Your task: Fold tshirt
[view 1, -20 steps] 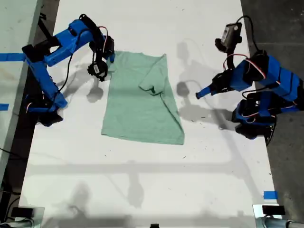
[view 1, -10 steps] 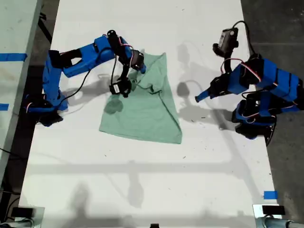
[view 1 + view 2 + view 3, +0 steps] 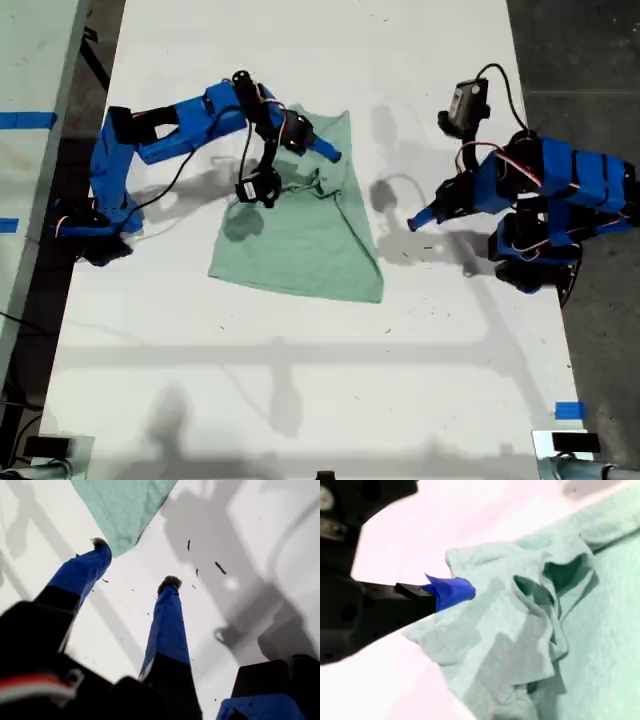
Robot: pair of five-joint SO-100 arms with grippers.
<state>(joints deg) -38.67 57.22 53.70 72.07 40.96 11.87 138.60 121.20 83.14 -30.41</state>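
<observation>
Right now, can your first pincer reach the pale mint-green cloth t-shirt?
Likely yes: my first pincer hangs open above the white table, beside the pale mint-green cloth t-shirt, nothing between them.

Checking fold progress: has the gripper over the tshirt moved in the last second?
Yes. My second gripper swung from the tshirt's edge on the exterior view's left toward the right, across the cloth.

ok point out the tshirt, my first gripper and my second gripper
tshirt [image 3: 300,255]: exterior view, on the flat lower panel.
my first gripper [image 3: 134,563]: first wrist view, midway between the two blue fingertips.
my second gripper [image 3: 462,591]: second wrist view, at the blue fingertip on the cloth.
</observation>
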